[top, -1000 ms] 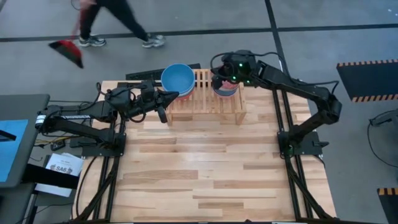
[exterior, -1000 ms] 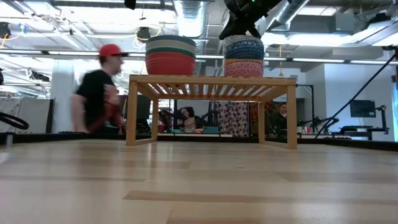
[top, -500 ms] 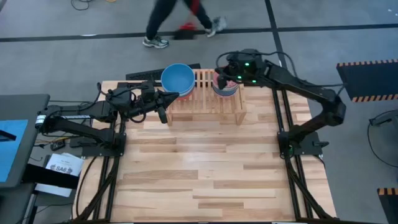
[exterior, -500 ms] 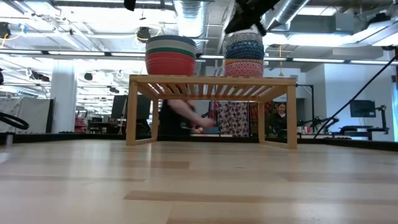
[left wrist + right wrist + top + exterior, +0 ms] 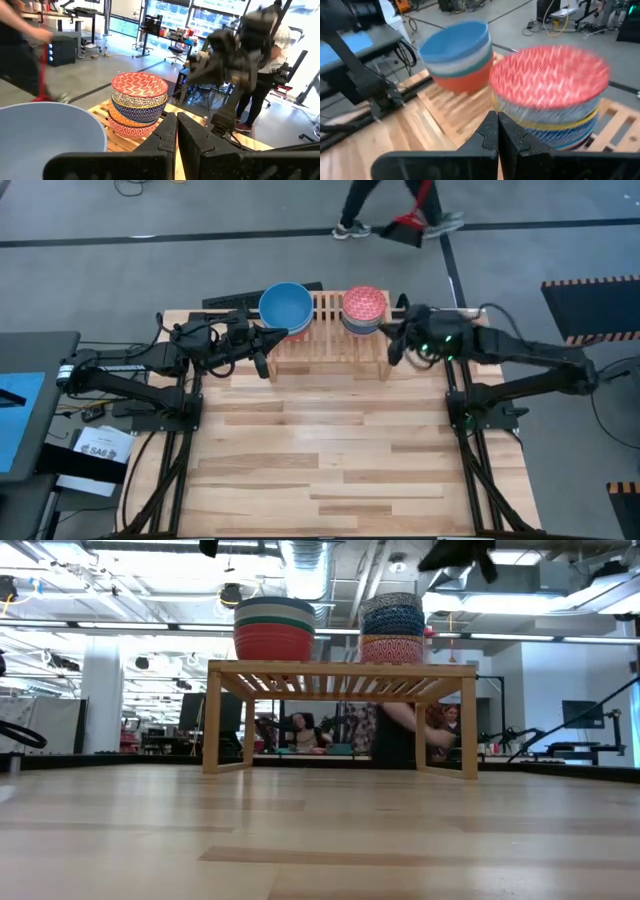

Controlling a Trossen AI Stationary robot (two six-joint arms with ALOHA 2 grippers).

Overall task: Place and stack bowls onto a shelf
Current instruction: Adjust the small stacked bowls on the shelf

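R gripper (image 5: 391,346) has pulled back off the patterned stack (image 5: 364,311), now beside the shelf's (image 5: 330,340) right end, fingers pinched shut, empty. So red-zigzag top bowl (image 5: 551,75) is released; looks like stacking's done. L gripper (image 5: 262,363) waits at shelf's left end, clenched, empty too. Plain stack (image 5: 285,307): smooth blue bowl on top, teal and red below. Shelf: pale wood slats, short legs; both round stacks sit upright on it.

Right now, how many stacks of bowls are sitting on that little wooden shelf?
2. A plain stack topped by a blue bowl stands at the shelf's left end in the low view; a patterned stack topped by a red one stands right of middle.
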